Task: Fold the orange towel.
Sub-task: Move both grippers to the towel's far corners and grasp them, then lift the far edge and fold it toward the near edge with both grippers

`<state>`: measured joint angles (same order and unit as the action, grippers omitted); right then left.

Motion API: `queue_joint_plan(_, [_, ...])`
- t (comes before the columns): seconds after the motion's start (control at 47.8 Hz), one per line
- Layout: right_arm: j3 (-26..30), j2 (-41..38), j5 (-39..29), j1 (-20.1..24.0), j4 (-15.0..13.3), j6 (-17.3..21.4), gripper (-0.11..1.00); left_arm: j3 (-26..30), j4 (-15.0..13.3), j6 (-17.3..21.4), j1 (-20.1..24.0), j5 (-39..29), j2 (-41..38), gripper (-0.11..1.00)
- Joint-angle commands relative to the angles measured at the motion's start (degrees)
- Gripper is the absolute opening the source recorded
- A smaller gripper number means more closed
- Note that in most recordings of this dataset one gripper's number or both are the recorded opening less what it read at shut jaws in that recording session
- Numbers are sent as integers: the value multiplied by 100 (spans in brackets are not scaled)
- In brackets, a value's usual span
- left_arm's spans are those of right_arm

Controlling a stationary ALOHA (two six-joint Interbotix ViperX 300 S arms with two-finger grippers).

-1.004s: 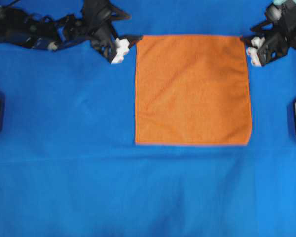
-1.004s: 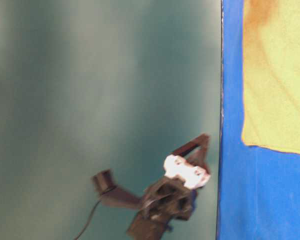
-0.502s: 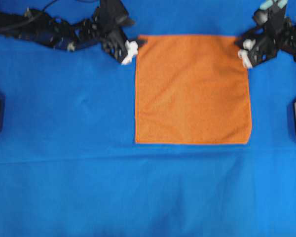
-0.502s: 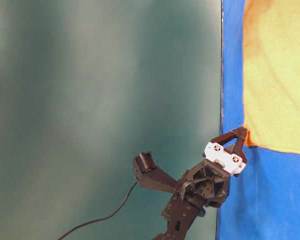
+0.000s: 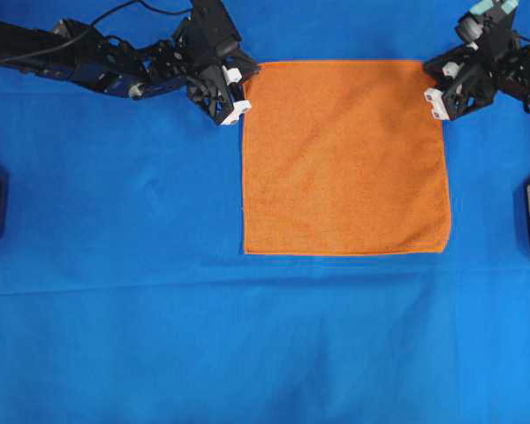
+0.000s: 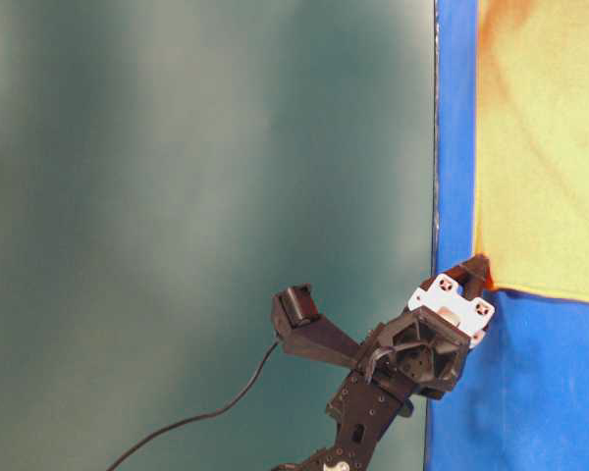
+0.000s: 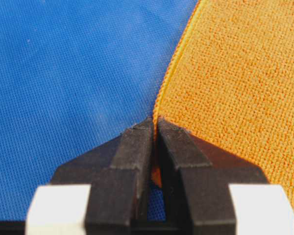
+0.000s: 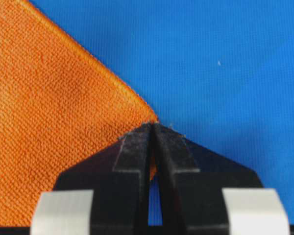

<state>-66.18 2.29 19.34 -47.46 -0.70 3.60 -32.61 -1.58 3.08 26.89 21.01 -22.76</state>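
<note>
While no writing can be read, one bright orange square terry towel (image 5: 345,157) is seen flat on the blue table cloth (image 5: 115,265), its far corners pinched by the left gripper (image 5: 244,89) and right gripper (image 5: 430,81).

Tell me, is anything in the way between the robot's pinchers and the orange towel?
No. The left gripper and the right gripper are each shut on a far corner of the orange towel. Only the blue cloth lies around it.

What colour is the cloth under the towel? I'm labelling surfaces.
Blue tablecloth, clearest in the overhead view.
</note>
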Motion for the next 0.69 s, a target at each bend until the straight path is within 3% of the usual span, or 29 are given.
queue_joint_plan(0.0, [-62, 167, -18, -35, 79, 9, 2, 105, 0, 26, 18, 0, 88, 0])
queue_joint_plan(0.251, [-114, 747, -149, -35, 88, 9, 2, 220, 9, 272, 18, -149, 378, 0])
queue_joint_plan(0.669, [-79, 2232, -1169, -18, 88, 0, 2, 272, 9, 598, 26, -826, 1143, 0])
